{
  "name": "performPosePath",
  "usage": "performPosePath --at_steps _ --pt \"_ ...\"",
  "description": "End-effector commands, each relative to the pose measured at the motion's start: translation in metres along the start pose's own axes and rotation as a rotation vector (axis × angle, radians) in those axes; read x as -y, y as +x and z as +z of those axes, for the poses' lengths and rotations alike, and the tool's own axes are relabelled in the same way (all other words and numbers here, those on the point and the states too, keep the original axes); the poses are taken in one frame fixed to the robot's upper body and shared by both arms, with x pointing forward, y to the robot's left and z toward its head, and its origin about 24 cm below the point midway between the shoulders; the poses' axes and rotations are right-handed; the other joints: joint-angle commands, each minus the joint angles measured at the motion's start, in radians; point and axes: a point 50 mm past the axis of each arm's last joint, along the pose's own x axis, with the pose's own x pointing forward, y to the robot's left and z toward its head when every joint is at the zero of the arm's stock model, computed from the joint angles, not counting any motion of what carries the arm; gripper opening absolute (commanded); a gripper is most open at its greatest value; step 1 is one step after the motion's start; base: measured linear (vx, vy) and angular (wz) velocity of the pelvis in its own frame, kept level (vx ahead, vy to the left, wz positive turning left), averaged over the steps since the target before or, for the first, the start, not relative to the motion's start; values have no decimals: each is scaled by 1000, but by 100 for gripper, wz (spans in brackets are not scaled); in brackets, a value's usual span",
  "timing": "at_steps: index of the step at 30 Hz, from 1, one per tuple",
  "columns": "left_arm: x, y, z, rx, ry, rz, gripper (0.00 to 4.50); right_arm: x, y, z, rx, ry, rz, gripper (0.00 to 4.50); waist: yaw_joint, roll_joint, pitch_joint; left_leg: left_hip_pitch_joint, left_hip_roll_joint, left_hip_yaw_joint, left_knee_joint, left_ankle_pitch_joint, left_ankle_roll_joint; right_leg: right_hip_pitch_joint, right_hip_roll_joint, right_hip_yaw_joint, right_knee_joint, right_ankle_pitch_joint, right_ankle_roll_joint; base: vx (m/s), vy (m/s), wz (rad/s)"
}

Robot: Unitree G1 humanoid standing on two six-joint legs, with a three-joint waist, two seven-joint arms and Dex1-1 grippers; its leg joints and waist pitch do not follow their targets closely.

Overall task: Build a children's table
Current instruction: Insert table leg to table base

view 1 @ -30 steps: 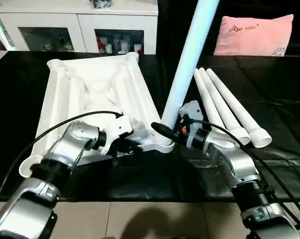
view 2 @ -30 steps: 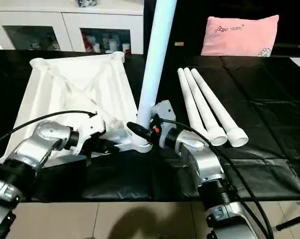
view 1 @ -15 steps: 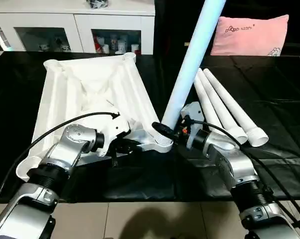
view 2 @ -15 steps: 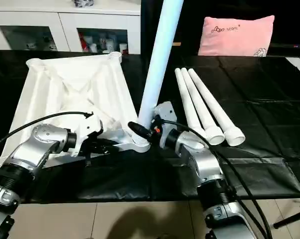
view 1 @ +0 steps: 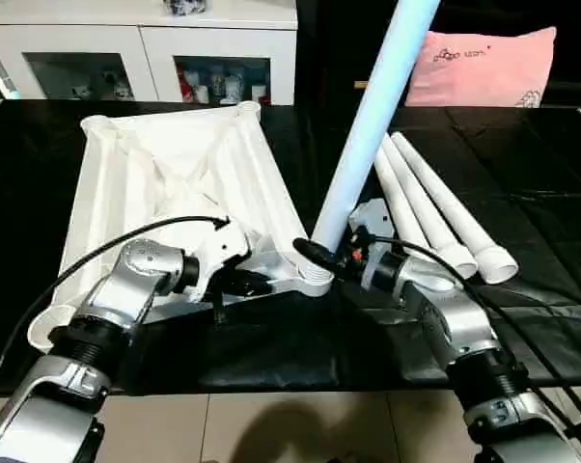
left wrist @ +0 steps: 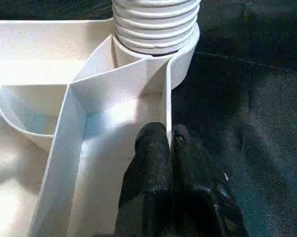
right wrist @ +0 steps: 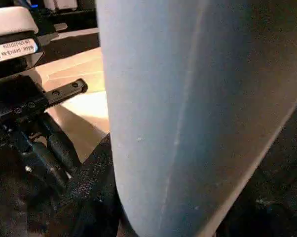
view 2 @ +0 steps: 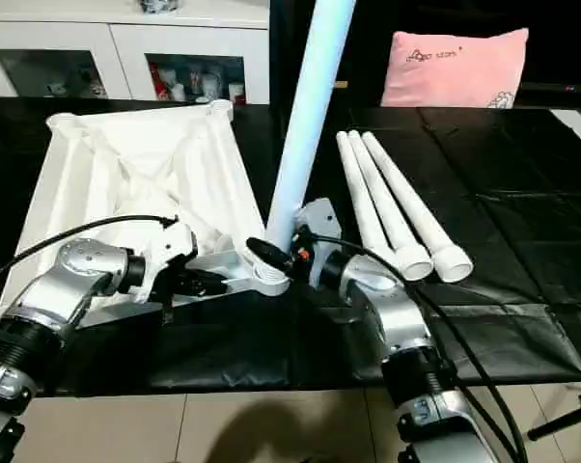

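White plastic tabletop lying underside up on my black-covered table, one leg standing in its near corner socket.

From my station I see the tabletop (view 1: 179, 183) ribbed underneath, thin walls crossing between a raised rim and round corner sockets. My left claw (left wrist: 169, 148) is pinched together on the rim wall just beside the near corner socket (left wrist: 156, 37), one black finger on each side of the wall. The upright leg (view 1: 368, 125) is a long round tube, tilted slightly, its ridged foot seated in that socket. My right claw (view 1: 315, 253) is clamped on the tube low down, just above the socket. Three more legs (view 1: 435, 207) lie side by side on the table (view 1: 522, 174), to the right of the top, touching one another.
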Motion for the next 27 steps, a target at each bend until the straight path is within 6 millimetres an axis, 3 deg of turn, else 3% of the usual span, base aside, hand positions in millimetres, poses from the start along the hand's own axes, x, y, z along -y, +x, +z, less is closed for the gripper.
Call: performPosePath --at_steps 1,6,10,14,18,21,25,26,27 --pt "6 3 -8 -59 14 -46 0 3 -6 -18 -106 29 -12 192 2 3 -59 -15 11 14 -74 -113 25 65 -56 35 -76 -143 -232 0 0 0" --pt "6 4 -8 -89 37 -53 0 5 -8 -21 -106 52 -10 192 2 7 -59 -13 11 14 -75 -123 22 64 -56 35 -76 -136 -239 0 0 0" --pt "4 4 -7 -104 36 -48 0 9 -15 -27 -30 172 -58 192 4 10 -59 -12 12 14 -76 -142 20 63 -57 36 -78 -143 -246 0 0 0" --pt "1 3 -8 -123 32 -28 0 7 -24 -39 -11 222 -71 192 9 14 -62 -11 13 14 -75 -128 23 64 -56 34 -75 -97 -258 0 0 0" --pt "-3 2 -8 -129 24 -12 0 -3 -30 -54 -50 200 -52 192 15 17 -61 -11 12 14 -76 -130 21 65 -56 32 -76 -87 -261 0 0 0" --pt "-6 0 -6 -123 14 8 0 -11 -35 -66 -120 120 -10 192 22 18 -58 -7 13 14 -81 -155 16 65 -57 32 -81 -133 -250 0 0 0" --pt "-8 -1 -5 -119 12 21 0 -14 -37 -72 -185 54 26 192 25 16 -58 -5 15 13 -84 -164 13 64 -59 32 -84 -157 -243 0 0 0" --pt "-8 -1 -5 -118 15 23 0 -15 -37 -73 -215 20 51 192 24 9 -58 -4 16 15 -84 -166 17 64 -58 31 -85 -154 -244 0 0 0" --pt "-8 -1 -5 -118 15 23 0 -15 -37 -73 -221 13 56 192 26 11 -58 -4 17 14 -85 -160 19 65 -60 30 -83 -152 -245 0 0 0"
